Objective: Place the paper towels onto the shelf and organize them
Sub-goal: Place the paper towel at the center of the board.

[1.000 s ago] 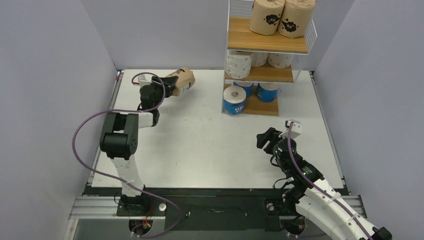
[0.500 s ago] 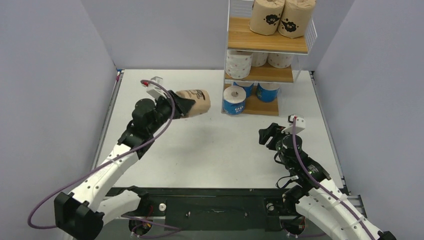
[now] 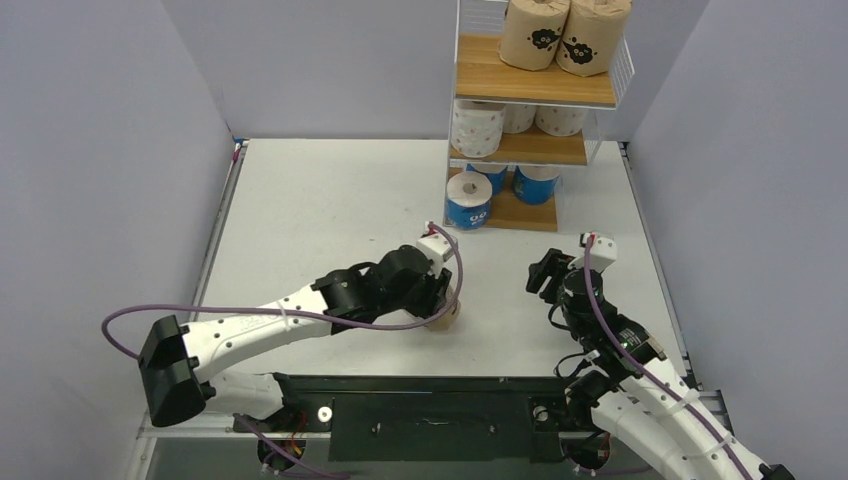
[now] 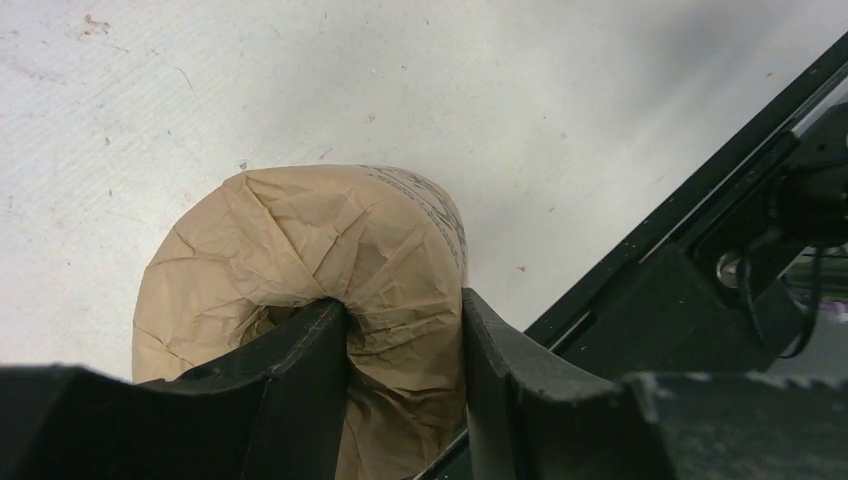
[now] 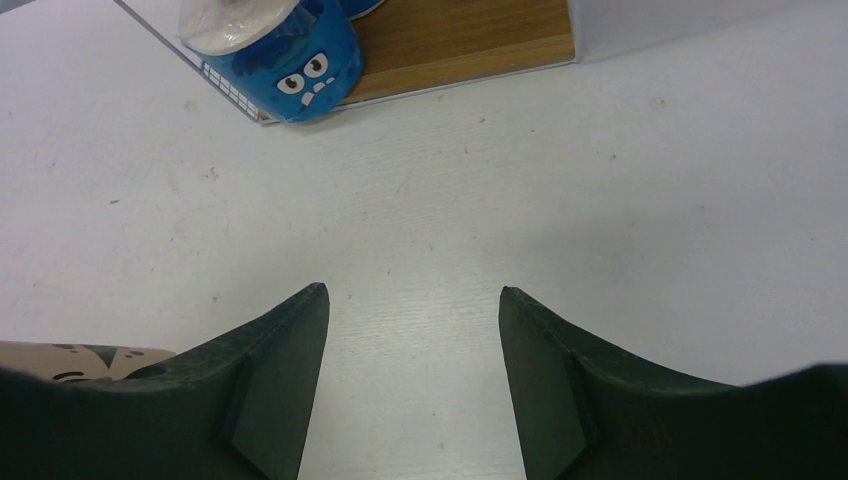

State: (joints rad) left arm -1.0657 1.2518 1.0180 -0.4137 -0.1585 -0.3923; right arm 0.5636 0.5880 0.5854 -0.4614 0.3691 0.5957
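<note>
**Last brown roll, held near the near edge.** My left gripper (image 4: pixel 400 385) is clenched on the brown roll (image 4: pixel 300 240). One finger sits in the crumpled hollow at the roll's end and the other presses on the outside, so the soft wall is pinched between them. I judge that this grip suits a fat roll too broad to span across its body. The left arm lies stretched low across the counter (image 3: pixel 330 220). The roll is close to the near edge, about midway between the two arm bases, and I cannot tell whether it touches the surface.

My right gripper (image 5: pixel 412 370) is released and holds nothing. Its jaws stand apart over the right part of the counter, facing the shelf (image 3: pixel 480 75). I read this as waiting: the roll lies near it, probably for a handover, since the shelf stands at the far edge on the right arm's side.

The shelf is sorted by kind. Two brown rolls (image 3: pixel 552 35) stand on the top board, white rolls (image 3: pixel 477 128) fill the middle, and blue rolls (image 3: pixel 469 200) sit at the bottom, one of them at the front left corner. The bare left part of the top board looks like the slot for the held roll. As that is the highest tier, I expect the lift to need clearance over the wire rim.
</note>
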